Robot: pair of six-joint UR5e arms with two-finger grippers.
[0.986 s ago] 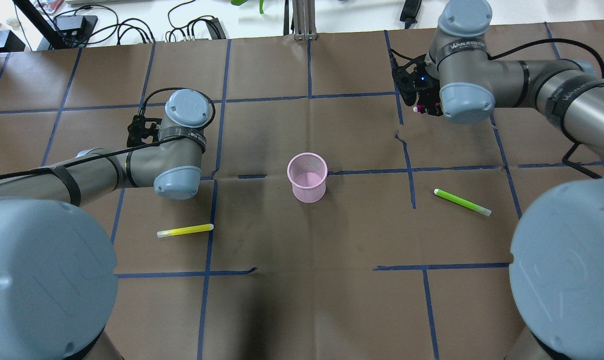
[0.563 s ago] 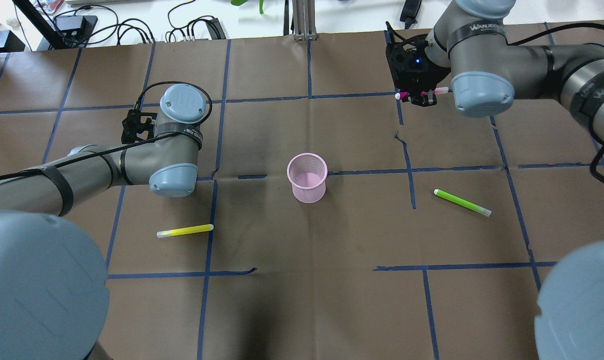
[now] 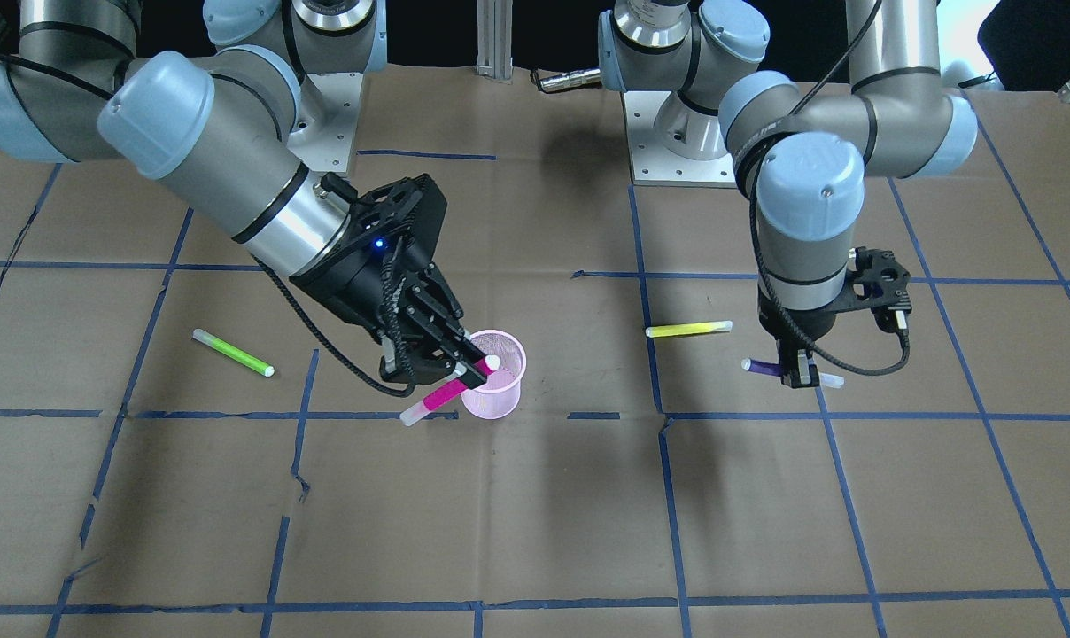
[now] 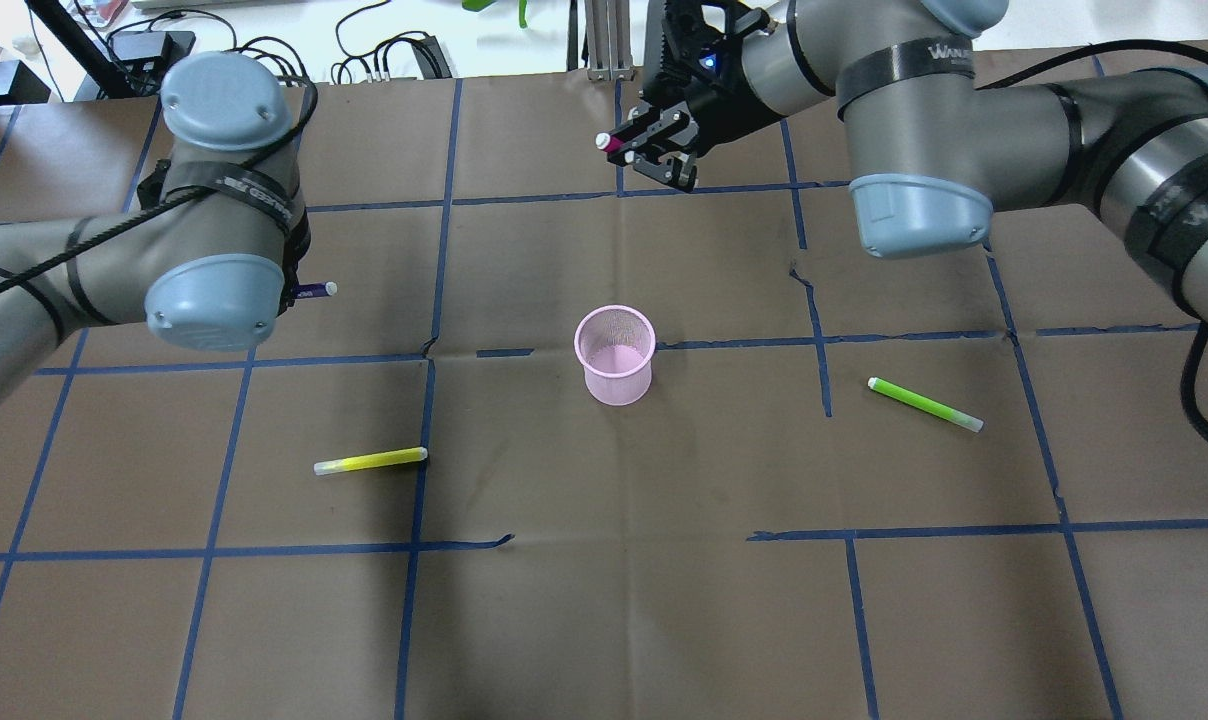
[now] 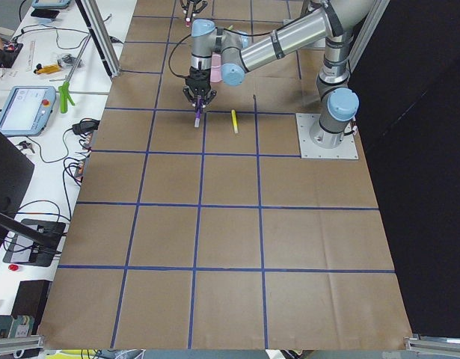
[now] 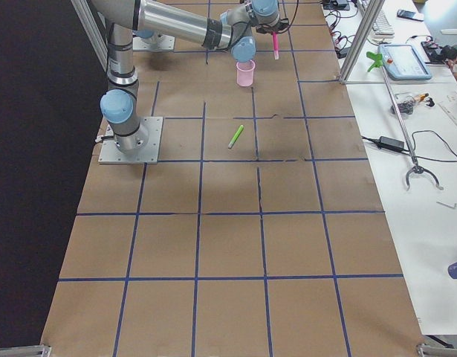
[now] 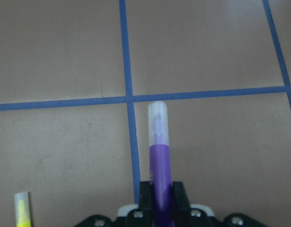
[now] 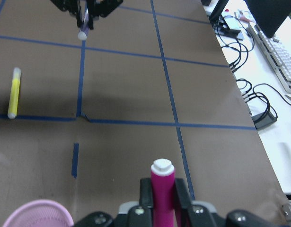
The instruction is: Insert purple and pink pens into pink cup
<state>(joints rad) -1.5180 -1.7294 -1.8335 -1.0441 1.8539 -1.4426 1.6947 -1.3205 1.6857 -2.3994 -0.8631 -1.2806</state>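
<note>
The pink mesh cup stands upright at the table's middle. My right gripper is shut on the pink pen and holds it tilted in the air, beside and above the cup. In the right wrist view the pink pen sticks out between the fingers, with the cup's rim at the lower left. My left gripper is shut on the purple pen and holds it level above the table, well to the cup's left. The purple pen also shows in the left wrist view and the overhead view.
A yellow pen lies on the paper at the cup's front left. A green pen lies to the cup's right. Blue tape lines cross the brown paper. Cables and gear lie beyond the table's far edge.
My right arm has swung left from the back right toward the table's middle, carrying the pink pen. My left arm has risen and shifted left, and the purple pen now shows beside it.
</note>
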